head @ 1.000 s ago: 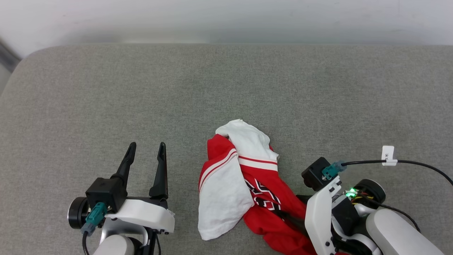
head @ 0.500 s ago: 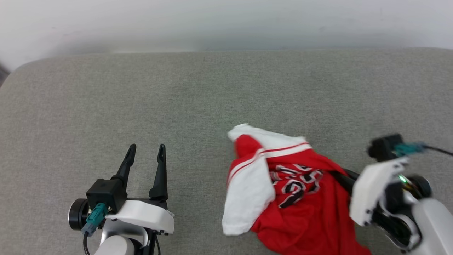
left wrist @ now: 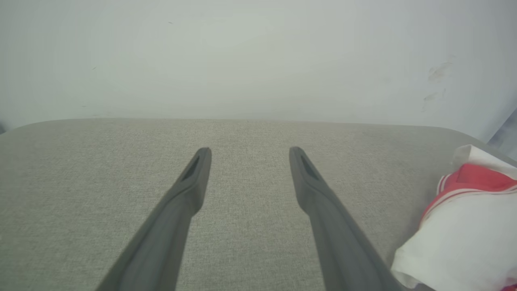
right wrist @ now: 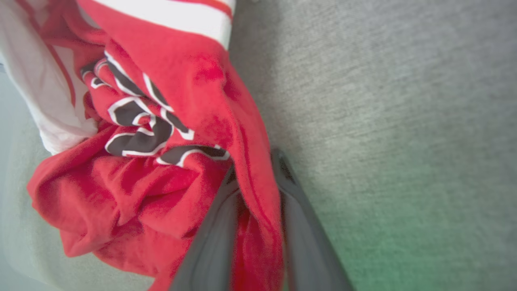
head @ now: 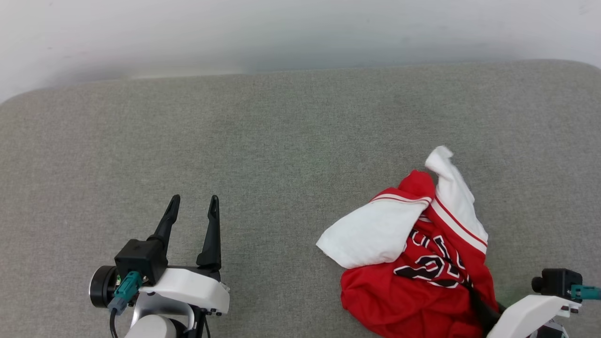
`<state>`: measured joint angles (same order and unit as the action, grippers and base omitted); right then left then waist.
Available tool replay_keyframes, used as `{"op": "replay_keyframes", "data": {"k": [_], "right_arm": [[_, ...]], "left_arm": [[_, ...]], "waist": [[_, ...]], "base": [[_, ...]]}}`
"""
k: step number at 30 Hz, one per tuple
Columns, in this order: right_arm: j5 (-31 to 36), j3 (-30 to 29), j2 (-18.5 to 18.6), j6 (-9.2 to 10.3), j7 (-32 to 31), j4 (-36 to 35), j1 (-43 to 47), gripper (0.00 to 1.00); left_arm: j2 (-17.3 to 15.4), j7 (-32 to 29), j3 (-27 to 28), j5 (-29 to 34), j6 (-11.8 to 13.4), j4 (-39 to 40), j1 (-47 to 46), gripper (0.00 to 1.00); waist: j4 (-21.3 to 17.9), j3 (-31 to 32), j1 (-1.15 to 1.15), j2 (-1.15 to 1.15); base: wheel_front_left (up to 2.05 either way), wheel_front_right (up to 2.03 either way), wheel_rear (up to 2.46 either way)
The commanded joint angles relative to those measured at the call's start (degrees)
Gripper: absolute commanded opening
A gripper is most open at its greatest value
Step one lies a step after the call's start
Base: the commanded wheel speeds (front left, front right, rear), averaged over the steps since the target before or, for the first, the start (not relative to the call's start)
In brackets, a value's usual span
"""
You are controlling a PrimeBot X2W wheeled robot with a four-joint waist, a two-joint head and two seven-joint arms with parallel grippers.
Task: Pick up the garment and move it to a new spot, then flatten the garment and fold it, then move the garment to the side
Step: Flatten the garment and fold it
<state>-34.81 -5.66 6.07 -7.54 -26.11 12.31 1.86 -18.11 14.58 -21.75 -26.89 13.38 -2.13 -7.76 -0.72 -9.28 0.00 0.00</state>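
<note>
Head view: the jersey (head: pixel 422 263) lies bunched on the grey cushion (head: pixel 235 141) at the lower right, a white sleeve (head: pixel 375 234) draped across its red body. Right wrist view: the right gripper (right wrist: pixel 256 165) has narrow jaws, pinching a fold of red cloth between them. The left gripper (head: pixel 193 199) is well apart at the lower left, jaws spread wide, holding nothing.
</note>
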Motion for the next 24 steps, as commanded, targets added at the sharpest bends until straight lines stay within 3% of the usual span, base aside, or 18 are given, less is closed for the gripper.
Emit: {"op": "replay_keyframes", "data": {"k": [1,11,17,24], "right_arm": [[1.3,0.2,-0.7,0.10,2.8,-0.6,0.7,1.00],[12.6,2.2,0.4,0.06,25.1,-8.0,0.0,1.00],[21.6,3.9,0.3,0.06,28.0,-11.5,1.4,1.00],[23.7,5.8,-1.1,0.06,26.4,-17.5,2.8,1.00]], "left_arm": [[-0.3,-0.1,-0.1,0.2,0.2,0.1,0.4,1.00],[-0.8,-0.6,-0.5,-0.5,0.1,-0.5,1.8,1.00],[-1.3,-1.1,-0.6,-1.0,0.4,-0.6,3.2,1.00],[-2.1,-3.6,-2.5,-0.4,-1.0,-0.9,1.2,1.00]], "waist": [[-0.2,0.3,0.00,0.00],[-0.4,3.1,0.00,0.00],[-0.9,5.3,0.00,0.00],[-1.8,5.6,0.00,0.00]], "base": [[0.00,0.00,0.00],[0.00,0.00,0.00],[0.00,0.00,0.00],[0.00,0.00,0.00]]}}
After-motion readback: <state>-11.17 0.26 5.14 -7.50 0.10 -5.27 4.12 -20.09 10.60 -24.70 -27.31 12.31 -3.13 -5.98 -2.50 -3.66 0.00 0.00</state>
